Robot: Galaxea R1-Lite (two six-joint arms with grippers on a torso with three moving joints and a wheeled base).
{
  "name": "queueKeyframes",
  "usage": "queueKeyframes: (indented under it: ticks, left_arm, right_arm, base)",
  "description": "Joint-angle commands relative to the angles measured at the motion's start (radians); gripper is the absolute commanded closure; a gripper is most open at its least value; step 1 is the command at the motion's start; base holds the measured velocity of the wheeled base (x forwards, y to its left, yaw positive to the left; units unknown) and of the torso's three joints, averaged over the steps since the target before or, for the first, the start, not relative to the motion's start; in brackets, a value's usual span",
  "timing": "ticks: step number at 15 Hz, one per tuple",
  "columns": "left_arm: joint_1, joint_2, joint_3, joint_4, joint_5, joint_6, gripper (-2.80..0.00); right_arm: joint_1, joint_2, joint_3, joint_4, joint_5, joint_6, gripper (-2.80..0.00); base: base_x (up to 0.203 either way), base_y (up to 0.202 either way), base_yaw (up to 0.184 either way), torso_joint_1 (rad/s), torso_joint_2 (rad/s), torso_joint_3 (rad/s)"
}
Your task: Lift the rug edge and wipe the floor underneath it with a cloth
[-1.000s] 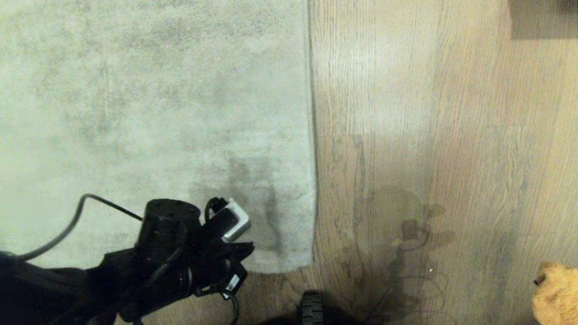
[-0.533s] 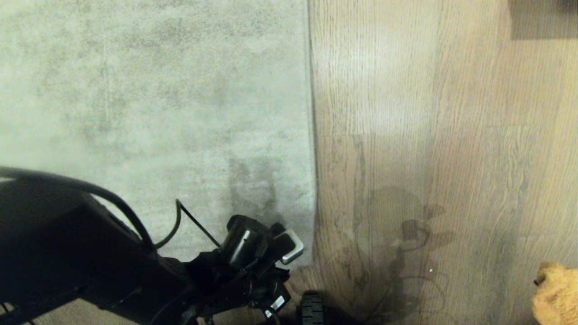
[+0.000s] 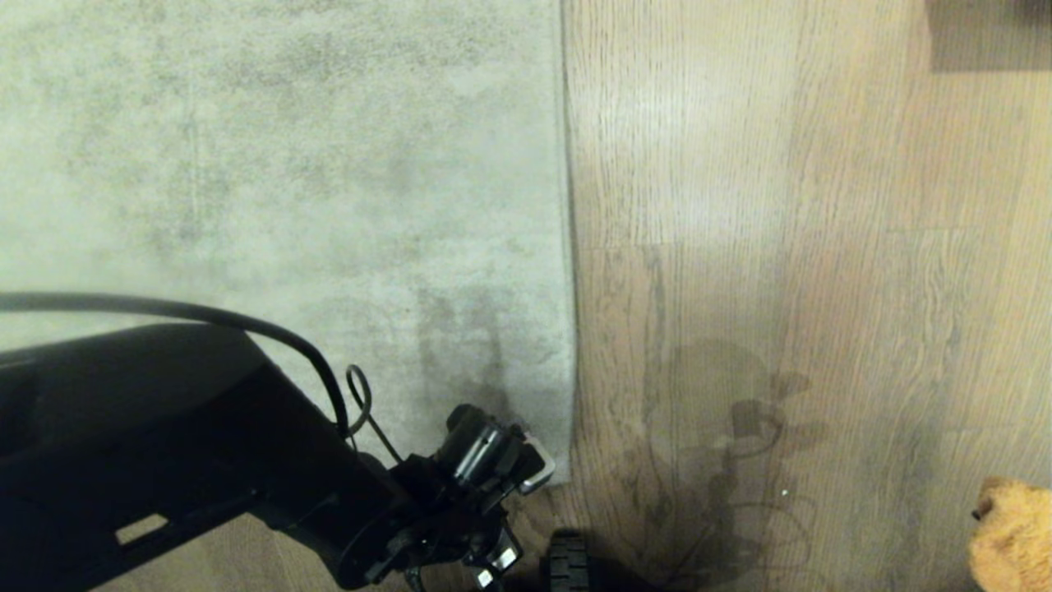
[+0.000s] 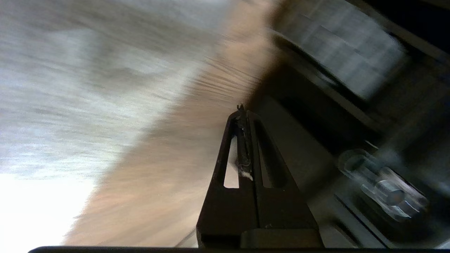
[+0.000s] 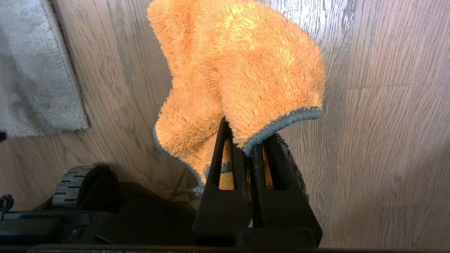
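Down at the rug's (image 3: 288, 189) near right corner, you see the left gripper (image 4: 242, 109) with both fingers pressed together and nothing between them, low over the rug edge (image 3: 567, 329), which lies flat on the floor (image 3: 781, 247). Your left arm (image 3: 164, 444) covers the rug's near strip, and one cable (image 3: 205, 316) loops above it. One ribbed wheel (image 3: 567, 563) of the base sits on bare planks just off that corner, and one dark block (image 3: 986, 37) fills the far right corner of the head view. Your right gripper (image 5: 248, 149) is clamped on the one orange cloth (image 5: 242, 66), which hangs over the floor near the floor's right edge.
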Motion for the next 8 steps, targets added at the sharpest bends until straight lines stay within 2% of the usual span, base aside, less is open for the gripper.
queueKeyframes:
  ticks: [1,4,8]
  left_arm:
    - [0.017,0.026,-0.049,0.017,0.077,0.023,0.0]
    - [0.061,0.042,-0.121,0.033,0.161,0.147,0.0]
    - [0.112,0.11,-0.257,0.029,0.168,0.307,0.0]
  right_arm:
    - [0.0,0.002,0.0,0.0,0.0,0.0,0.0]
    - [0.0,0.002,0.0,0.0,0.0,0.0,0.0]
    - [0.0,0.002,0.0,0.0,0.0,0.0,0.0]
  base:
    - [0.0,0.0,0.0,0.0,0.0,0.0]
    - [0.0,0.0,0.0,0.0,0.0,0.0]
    - [0.0,0.0,0.0,0.0,0.0,0.0]
